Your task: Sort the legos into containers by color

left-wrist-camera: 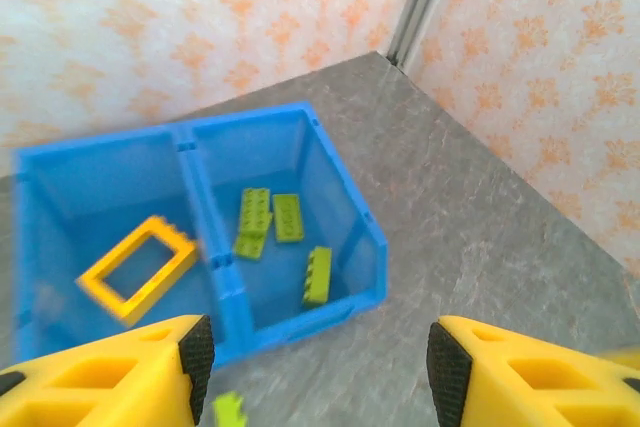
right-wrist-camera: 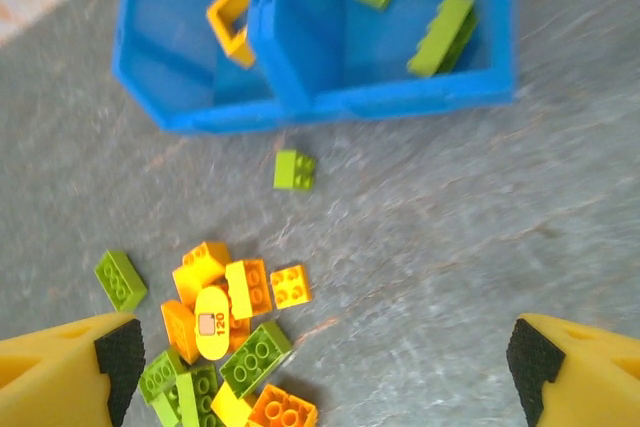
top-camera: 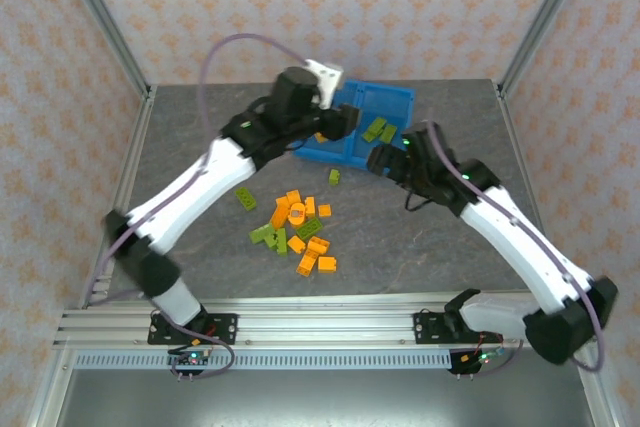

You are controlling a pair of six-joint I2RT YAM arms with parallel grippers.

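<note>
The left gripper (left-wrist-camera: pixel 320 357) and right gripper (right-wrist-camera: pixel 322 367) both gape, empty. The orange frame (left-wrist-camera: pixel 140 269) is in one bin (left-wrist-camera: pixel 300 315) compartment, green bricks (left-wrist-camera: pixel 255 209) in the other; mixed bricks (right-wrist-camera: pixel 225 322) lie piled on the table (right-wrist-camera: pixel 480 247).

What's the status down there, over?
Left gripper and right gripper: jaws open, empty. Orange frame in left compartment of bin, green bricks in right. Mixed pile on table. Nothing blocking.

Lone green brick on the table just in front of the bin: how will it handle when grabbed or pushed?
The green brick looks like hard moulded plastic, so probably stiff and light. Squat and flat-sided, resting flat on the table, it should slide rather than roll or tip. Smooth sides may slip in a loose pinch.
</note>
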